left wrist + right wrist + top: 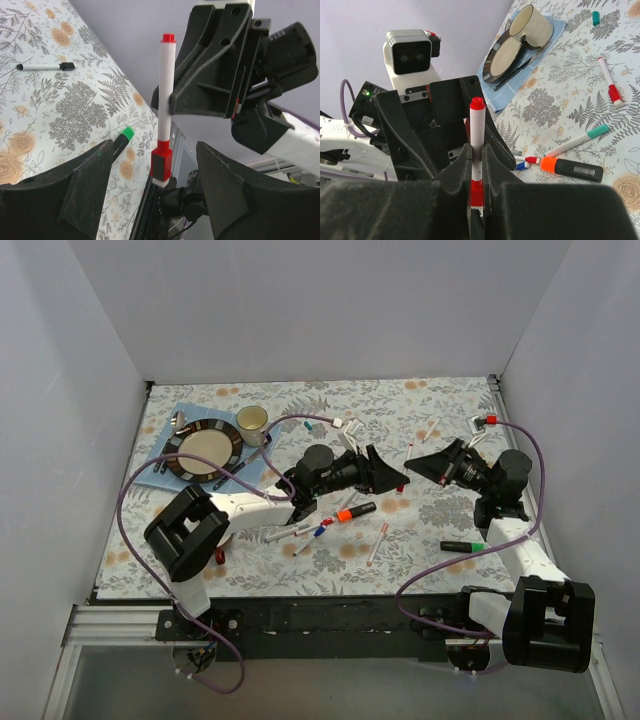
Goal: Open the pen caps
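Note:
My right gripper (475,150) is shut on the white body of a thin pen (476,125), which stands upright in its view. The pen's red cap (476,192) sits low between the fingers. In the left wrist view that red cap (161,162) hangs between the spread fingers of my open left gripper (155,147), touching neither. The right gripper (200,95) holds the pen higher up. From above, the left gripper (385,475) and the right gripper (425,462) face each other over mid-table.
On the floral table lie an orange-capped black marker (355,512), a green-capped marker (465,546), a teal-capped pen (580,140), a red-capped pen (610,82) and a loose teal cap (595,17). A plate (205,450) and a cup (251,422) stand on a blue cloth at the back left.

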